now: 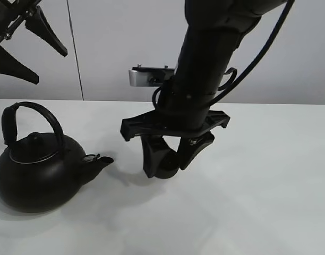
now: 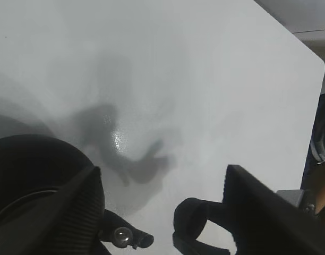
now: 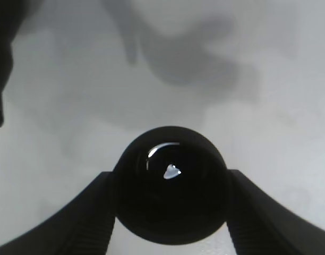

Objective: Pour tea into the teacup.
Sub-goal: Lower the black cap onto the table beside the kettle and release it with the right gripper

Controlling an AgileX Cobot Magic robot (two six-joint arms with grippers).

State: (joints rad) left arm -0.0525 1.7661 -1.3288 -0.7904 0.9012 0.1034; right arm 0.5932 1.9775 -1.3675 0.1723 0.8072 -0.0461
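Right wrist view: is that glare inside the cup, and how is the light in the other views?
Right wrist view: yes, two small bright reflections inside the teacup, otherwise solid black. Left wrist view: one shiny hotspot on the table among soft grey shadows. Exterior high view: even light, faint shadow beside the kettle.

One kettle (image 1: 35, 175), one teacup (image 3: 170, 159), one white surface (image 1: 268, 186). Two tools: the left tool (image 2: 162, 170) at far left, the right tool (image 3: 170, 178) mid-scene.
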